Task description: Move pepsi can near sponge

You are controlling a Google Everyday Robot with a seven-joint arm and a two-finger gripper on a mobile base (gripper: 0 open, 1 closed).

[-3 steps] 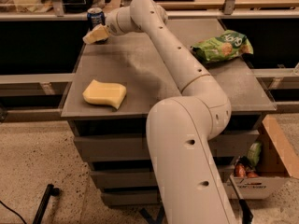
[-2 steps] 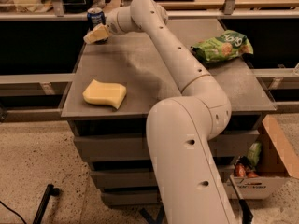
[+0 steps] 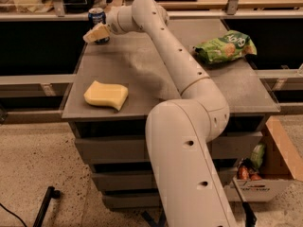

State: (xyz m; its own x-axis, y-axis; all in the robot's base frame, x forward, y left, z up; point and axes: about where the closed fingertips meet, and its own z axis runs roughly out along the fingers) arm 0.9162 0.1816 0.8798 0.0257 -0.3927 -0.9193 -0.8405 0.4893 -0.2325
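The pepsi can [image 3: 97, 18] stands upright at the far left corner of the grey table [image 3: 142, 74]. It is dark blue with a silver top. My gripper [image 3: 96, 32] is at the can, low on its front side, and partly covers it. The sponge [image 3: 106, 95] is pale yellow with wavy edges and lies flat near the table's front left edge, well apart from the can. My white arm reaches across the table from the front right to the far left.
A green snack bag [image 3: 223, 47] lies at the far right of the table. A cardboard box [image 3: 265, 174] with items stands on the floor at the right. Shelving rails run behind the table.
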